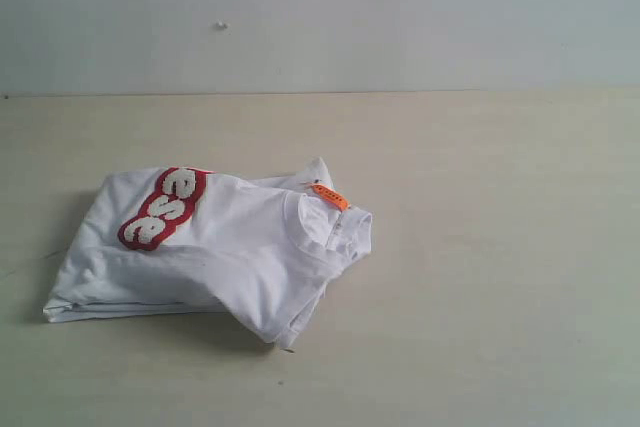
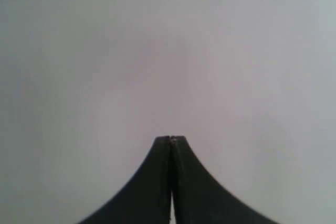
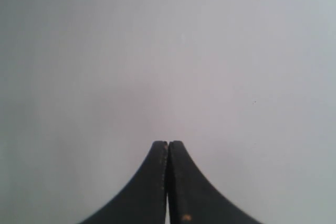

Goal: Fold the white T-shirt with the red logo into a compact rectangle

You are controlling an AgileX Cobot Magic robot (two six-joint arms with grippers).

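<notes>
White T-shirt (image 1: 225, 247), red-outlined white logo (image 1: 163, 209), orange tag (image 1: 330, 196), beige table (image 1: 480, 297).

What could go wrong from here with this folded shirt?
On the white T-shirt, the collar end near the orange tag is bunched and a corner juts out, so the fold may spring open. The left gripper and right gripper are shut and see no shirt, so regrasping could miss.

The white T-shirt (image 1: 230, 247) is soft, matt, lightly creased cloth, and the red logo (image 1: 165, 209) on its left part looks fuzzy and raised, white pile inside a thick red border. The orange tag (image 1: 330, 197) at the collar looks smoother than the cloth. The surface (image 1: 480, 297) is pale, matt and smooth with faint marks, while the left hand (image 2: 171, 140) and right hand (image 3: 168, 143) look like black matt plastic.
</notes>
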